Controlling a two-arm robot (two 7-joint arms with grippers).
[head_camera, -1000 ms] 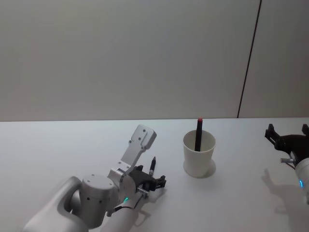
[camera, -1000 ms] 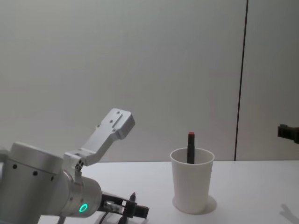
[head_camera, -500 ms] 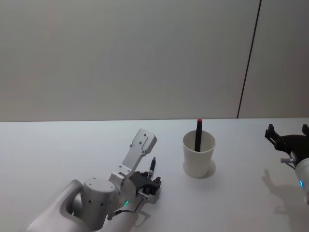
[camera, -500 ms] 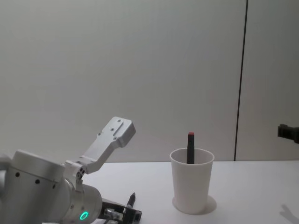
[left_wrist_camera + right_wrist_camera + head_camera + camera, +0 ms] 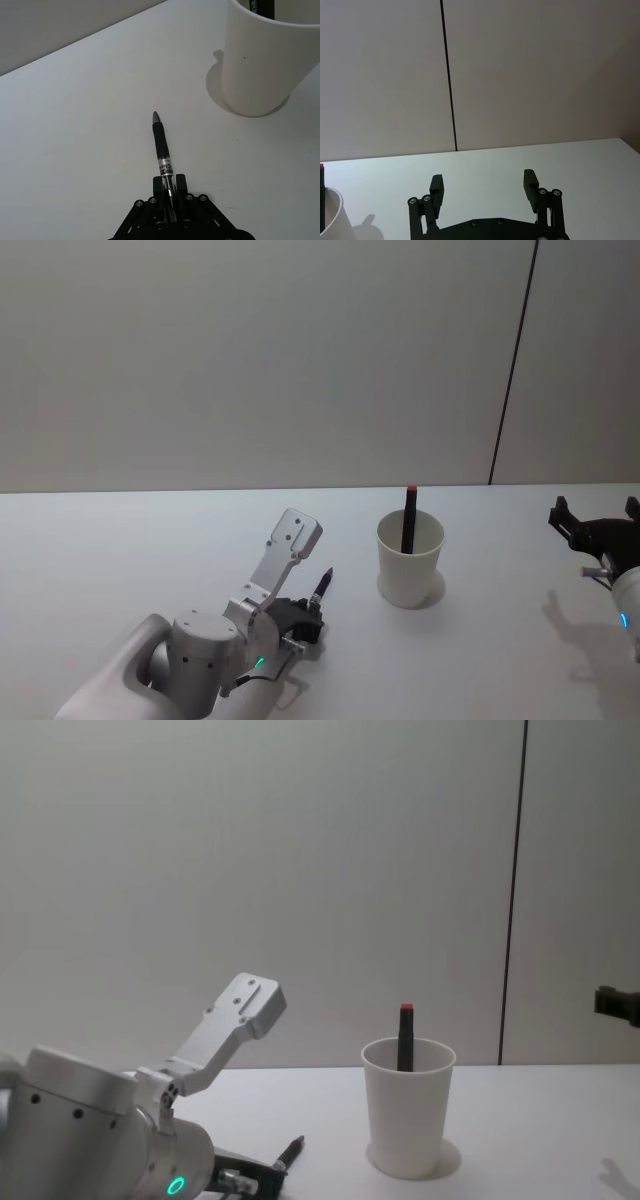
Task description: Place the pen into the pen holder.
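A black pen [image 5: 161, 145] with a silver tip sticks out from my left gripper [image 5: 169, 182], which is shut on its rear end low over the white table. In the head view the gripper [image 5: 306, 620] sits at the front left and the pen [image 5: 320, 587] points towards the pen holder [image 5: 409, 560], a white paper cup a short way to the right. The cup [image 5: 406, 1108] holds another black pen with a red top [image 5: 405, 1038]. From the left wrist the cup [image 5: 265, 65] shows just beyond the held pen's tip. My right gripper [image 5: 484, 186] hangs open and empty at the far right [image 5: 598, 531].
The white table [image 5: 150, 540] runs back to a plain grey wall with a dark vertical seam [image 5: 512, 360]. Bare tabletop lies between the cup and the right gripper.
The left gripper's fingers have gone from wide apart to shut on the pen. The pen has swung from nearly straight ahead to slanting right, towards the cup. The right arm has not moved.
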